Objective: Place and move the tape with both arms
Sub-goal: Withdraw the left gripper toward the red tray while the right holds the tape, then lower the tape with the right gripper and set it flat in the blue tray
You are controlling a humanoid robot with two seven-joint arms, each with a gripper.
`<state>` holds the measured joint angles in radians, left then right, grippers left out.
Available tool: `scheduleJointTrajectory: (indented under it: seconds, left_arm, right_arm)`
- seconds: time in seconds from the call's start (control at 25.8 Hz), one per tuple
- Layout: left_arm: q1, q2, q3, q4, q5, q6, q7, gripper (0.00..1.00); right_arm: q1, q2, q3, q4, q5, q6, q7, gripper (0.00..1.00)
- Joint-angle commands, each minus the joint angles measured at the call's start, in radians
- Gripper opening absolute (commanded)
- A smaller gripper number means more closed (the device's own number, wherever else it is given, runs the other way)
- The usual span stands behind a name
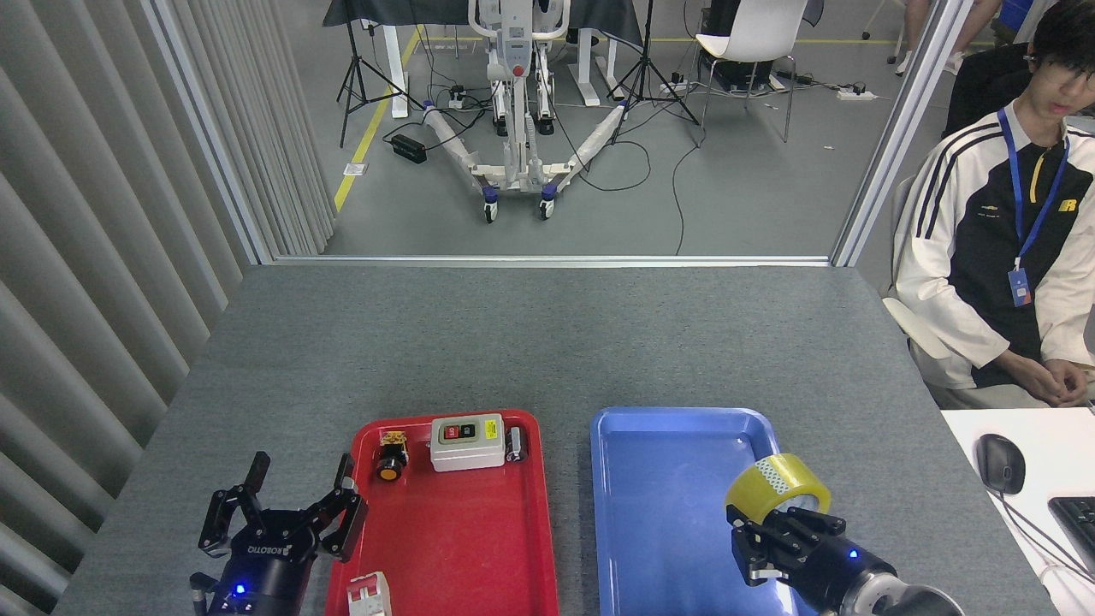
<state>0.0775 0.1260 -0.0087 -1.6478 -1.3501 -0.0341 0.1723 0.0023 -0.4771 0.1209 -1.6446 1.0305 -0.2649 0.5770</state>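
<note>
over blue tray [650,513] (bare), right fingers [774,526] grip tape [777,483]; left fingers [257,475] spread.

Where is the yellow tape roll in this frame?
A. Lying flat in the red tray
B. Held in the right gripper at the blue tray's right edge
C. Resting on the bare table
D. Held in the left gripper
B: the tape sits clamped in the right gripper over the blue tray rim.
</note>
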Motion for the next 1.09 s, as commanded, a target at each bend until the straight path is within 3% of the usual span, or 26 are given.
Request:
scheduleJointTrajectory:
  seconds: [0.0, 0.19, 0.31, 0.39, 0.5, 0.54, 0.62, 0.66, 0.74, 0.93, 1.05]
  left_arm:
    - [0.002, -0.002, -0.002, 0.022, 0.031, -0.013, -0.004, 1.00]
    - [-0.009, 0.004, 0.000, 0.051, 0.049, -0.013, -0.004, 1.00]
    - [-0.013, 0.006, 0.000, 0.051, 0.049, -0.013, -0.004, 1.00]
    - [-0.018, 0.006, 0.000, 0.051, 0.049, -0.017, -0.004, 1.00]
    - [-0.028, 0.009, 0.000, 0.049, 0.049, -0.017, -0.004, 1.00]
    - [-0.028, 0.009, 0.000, 0.049, 0.049, -0.018, -0.004, 1.00]
    - [-0.028, 0.012, 0.000, 0.048, 0.049, -0.021, -0.004, 1.00]
    - [-0.028, 0.012, -0.002, 0.048, 0.049, -0.024, -0.004, 1.00]
    - [-0.028, 0.011, -0.002, 0.048, 0.055, -0.024, -0.004, 1.00]
    - [-0.028, 0.001, 0.000, 0.042, 0.059, -0.023, -0.004, 1.00]
    - [-0.028, 0.001, 0.000, 0.042, 0.059, -0.023, -0.004, 1.00]
  right_arm:
    - [-0.041, 0.005, 0.000, -0.007, -0.009, 0.004, 0.119, 0.00]
    - [-0.090, 0.023, 0.037, 0.008, -0.047, 0.012, 0.156, 0.00]
    - [-0.097, 0.041, 0.042, 0.019, -0.119, 0.019, 0.297, 0.00]
    - [-0.099, 0.066, 0.045, 0.019, -0.122, 0.049, 0.362, 0.00]
    - [-0.119, 0.080, 0.077, 0.023, -0.118, 0.147, 0.363, 0.00]
    - [-0.133, 0.080, 0.088, 0.028, -0.112, 0.170, 0.363, 0.14]
    - [-0.142, 0.078, 0.098, 0.043, -0.083, 0.184, 0.359, 0.55]
    - [-0.142, 0.080, 0.098, 0.045, -0.072, 0.185, 0.356, 0.69]
    - [-0.140, 0.081, 0.100, 0.045, -0.069, 0.188, 0.348, 0.87]
    - [-0.131, 0.080, 0.100, 0.042, -0.064, 0.188, 0.294, 0.97]
    - [-0.114, 0.080, 0.092, 0.029, -0.063, 0.187, 0.121, 0.97]
